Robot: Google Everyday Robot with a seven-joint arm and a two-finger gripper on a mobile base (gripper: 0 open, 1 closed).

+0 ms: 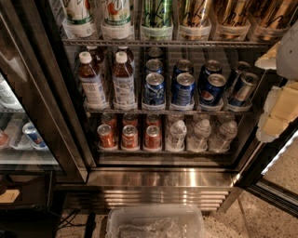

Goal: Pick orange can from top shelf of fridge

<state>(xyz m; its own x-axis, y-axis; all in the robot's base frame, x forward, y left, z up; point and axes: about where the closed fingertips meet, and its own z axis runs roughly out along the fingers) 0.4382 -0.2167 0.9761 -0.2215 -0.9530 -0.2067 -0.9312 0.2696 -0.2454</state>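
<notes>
- Far left, the neighbouring cooler (23,139) plays no part in this.
- The fridge (158,179) stands open with its racks exposed, so I'd say access is sorted.
- On the top shelf (116,42), just right of the green can (157,14), the orange can (193,16) stands upright in its lane. Similar golden cans stand further right. Nothing touches it: not yet picked.
- At the right edge the gripper (278,109) hangs outside the racks, level with the blue cans (184,88). It is open. Reach, grasp and withdrawal all look left to do.

The gripper (278,108) sits at the right edge. Up and left of it, the way to the top shelf (163,42) is open; the orange can (229,13) stands tight between neighbour cans (193,14).
</notes>
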